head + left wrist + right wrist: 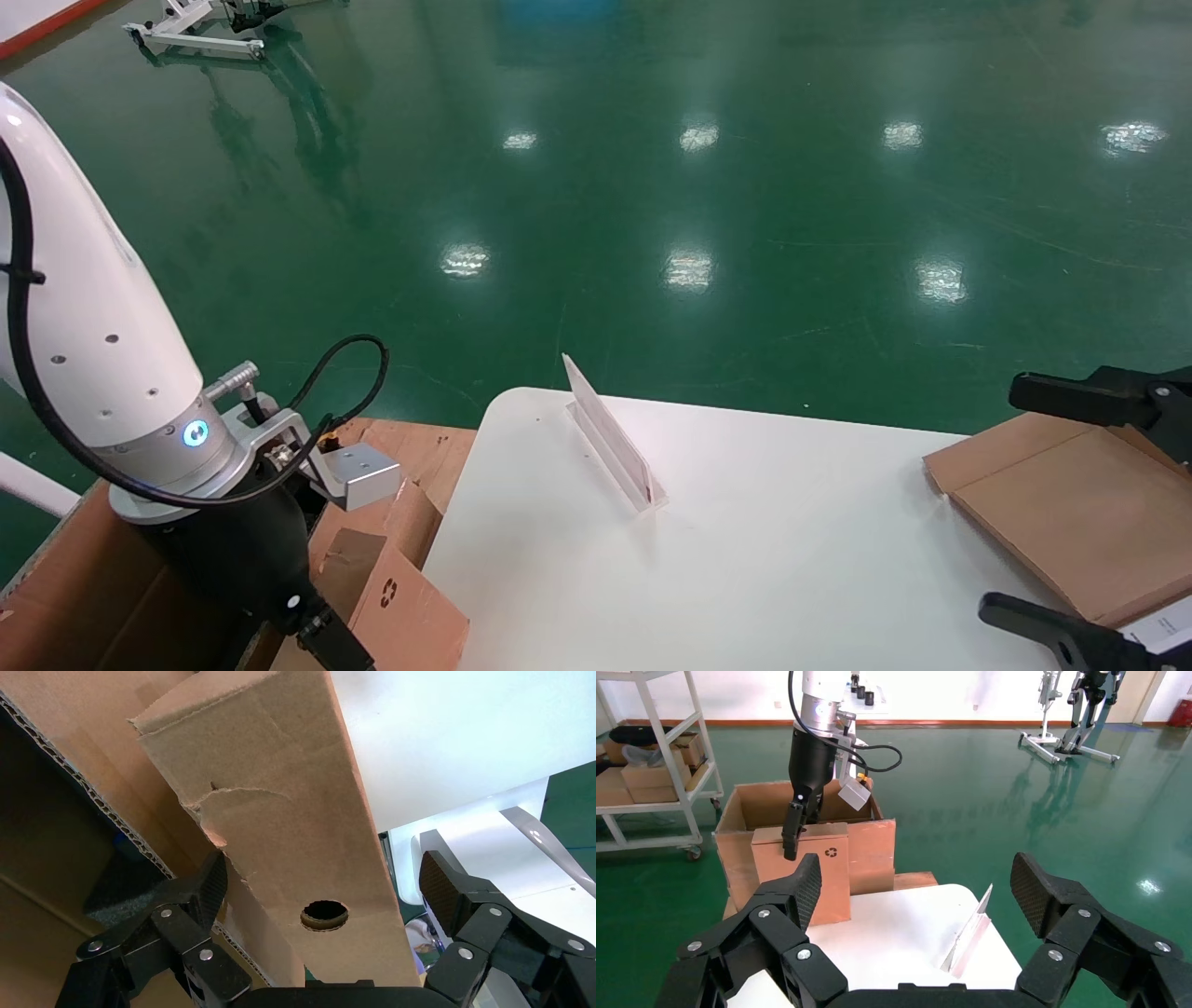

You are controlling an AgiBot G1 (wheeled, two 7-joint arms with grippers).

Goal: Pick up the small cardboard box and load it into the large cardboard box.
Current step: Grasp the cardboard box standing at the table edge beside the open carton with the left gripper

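The small cardboard box [391,596] stands tilted beside the table's left edge, its recycling symbol facing out. In the left wrist view its side with the round hole [323,913] lies between my jaws. My left gripper [326,648] is open and straddles the top of the box. One pad [214,885] is at the box's torn edge, and the other pad [439,881] stands a little clear of it. The large cardboard box [84,578] is under my left arm, with black foam [126,888] inside. My right gripper [1015,499] is open and empty at the table's right end.
A flat cardboard package [1071,503] with a white label lies on the white table [745,578] at the right. A clear sign holder [610,438] stands near the table's far left corner. In the right wrist view a shelf cart [652,755] stands beyond the large box. Green floor lies all around.
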